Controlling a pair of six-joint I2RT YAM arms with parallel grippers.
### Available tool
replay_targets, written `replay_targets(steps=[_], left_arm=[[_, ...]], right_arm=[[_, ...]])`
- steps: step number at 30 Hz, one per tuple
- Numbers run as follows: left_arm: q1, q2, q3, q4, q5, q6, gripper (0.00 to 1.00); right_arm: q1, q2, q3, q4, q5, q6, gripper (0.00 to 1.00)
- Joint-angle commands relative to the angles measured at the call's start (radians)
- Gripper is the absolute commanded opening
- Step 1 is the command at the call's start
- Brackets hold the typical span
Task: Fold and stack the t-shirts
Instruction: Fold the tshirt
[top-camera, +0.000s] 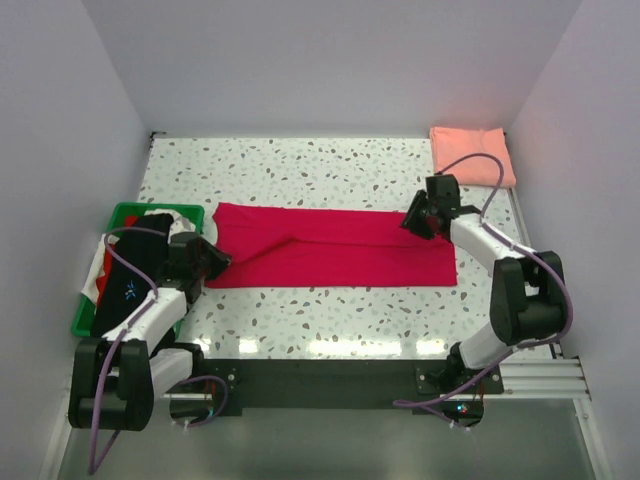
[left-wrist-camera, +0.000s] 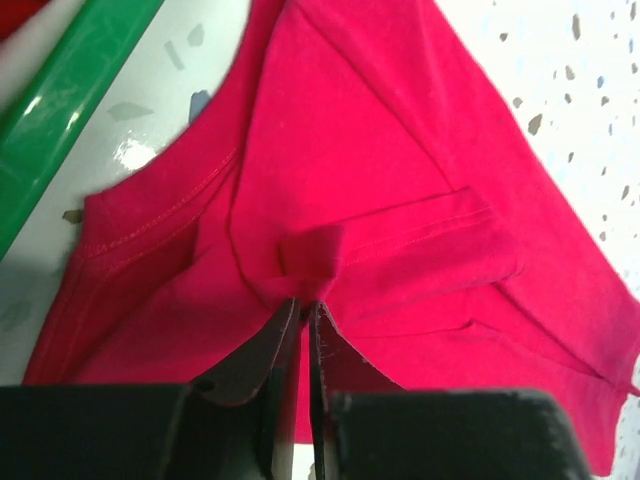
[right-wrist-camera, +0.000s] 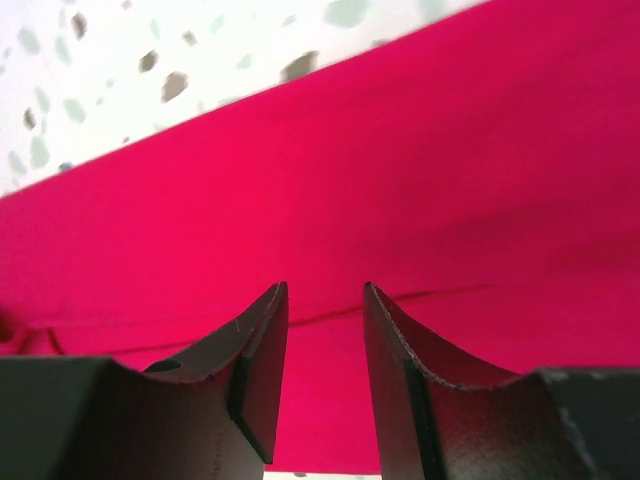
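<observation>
Near left, just beside the green crate (top-camera: 135, 210): left gripper (left-wrist-camera: 305, 302) pressed together on a small raised tuck of the crimson t-shirt (top-camera: 340, 250), close to a curved, stitched hem. Judged a carrying grip, with enough cloth pinched to lift or drag that end without slipping.

Mid-table: crimson t-shirt laid flat on the speckled table (top-camera: 300, 165) as a long band running left to right, narrowed lengthwise, with a diagonal crease toward the left end. Laid this way, by judgement, for an end-to-end fold — taken as the step in hand.

Right end of the band, at its far edge: right gripper (right-wrist-camera: 324, 292) spread, jaws apart over the cloth, a seam line running across between them and nothing pinched. Contact with the fabric: cannot tell. Positioned, in all likelihood, to close on that edge.

Far right corner: salmon pink t-shirt (top-camera: 472, 155) folded into a compact square, well apart from the crimson one — probably parked there as the base of the stack, crimson shirt to go on top once folded.
</observation>
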Motion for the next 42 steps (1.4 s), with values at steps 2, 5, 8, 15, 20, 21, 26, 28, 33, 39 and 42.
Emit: replay_targets(steps=[2,5,8,15,20,21,26,28,33,39,42], left_arm=[[0.001,-0.013,-0.032,0.083,0.025,-0.019,0.19],[-0.004,-0.002,-0.043,0.097,0.036,-0.019,0.26],[-0.004,-0.011,-0.043,0.096,0.039,-0.020,0.32],[-0.004,-0.065,0.029,0.027,0.027,-0.008,0.38],[-0.004,-0.066,0.072,-0.015,-0.003,0.003,0.38],[-0.004,-0.057,0.080,-0.016,-0.010,0.001,0.37],[-0.004,0.027,0.136,-0.013,-0.049,-0.006,0.35],[-0.004,0.095,0.168,-0.019,-0.089,-0.014,0.34],[-0.004,0.219,0.196,0.025,-0.056,-0.020,0.33],[-0.005,0.250,0.182,0.063,-0.001,-0.022,0.32],[-0.007,0.241,0.164,0.094,0.039,-0.023,0.31]], right_arm=[[0.118,0.054,0.092,0.086,-0.034,-0.001,0.40],[0.193,0.117,0.149,0.133,-0.109,-0.033,0.40],[0.265,0.186,0.233,0.161,-0.157,-0.076,0.41],[0.402,0.394,0.500,0.115,-0.224,-0.170,0.42],[0.483,0.542,0.695,0.083,-0.229,-0.191,0.42],[0.494,0.566,0.723,0.066,-0.230,-0.193,0.42],[0.548,0.680,0.851,0.038,-0.223,-0.196,0.42],[0.560,0.698,0.873,0.027,-0.221,-0.196,0.42],[0.586,0.689,0.843,0.024,-0.213,-0.205,0.42],[0.595,0.616,0.712,0.076,-0.229,-0.205,0.42],[0.597,0.587,0.643,0.103,-0.250,-0.202,0.41]])
